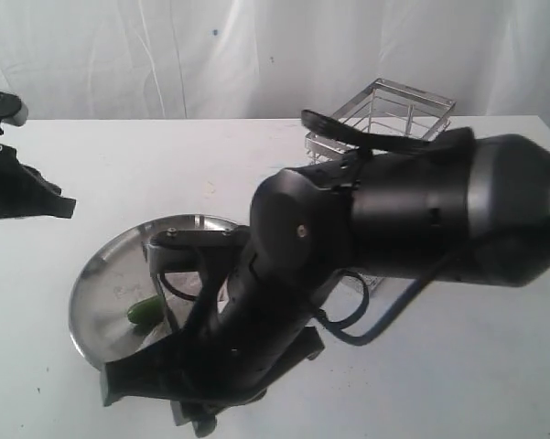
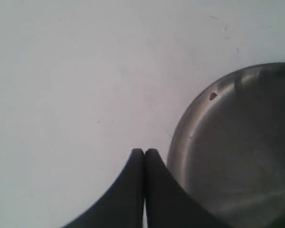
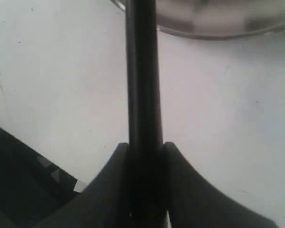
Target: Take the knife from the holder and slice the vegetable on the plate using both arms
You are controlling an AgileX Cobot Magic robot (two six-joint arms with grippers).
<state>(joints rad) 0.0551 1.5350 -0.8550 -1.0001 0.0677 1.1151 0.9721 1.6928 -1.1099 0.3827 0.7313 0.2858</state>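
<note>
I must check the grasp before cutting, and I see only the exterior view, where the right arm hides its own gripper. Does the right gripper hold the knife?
Observer: Yes. In the right wrist view the right gripper is shut on the knife, which runs toward the plate.
Operator: And the left gripper?
Observer: The left gripper is shut and holds nothing; it sits over the white table beside the plate's rim.
Operator: Is the vegetable in either wrist view?
Observer: Not clearly. Only the exterior view shows the vegetable clearly, on the plate.
</note>
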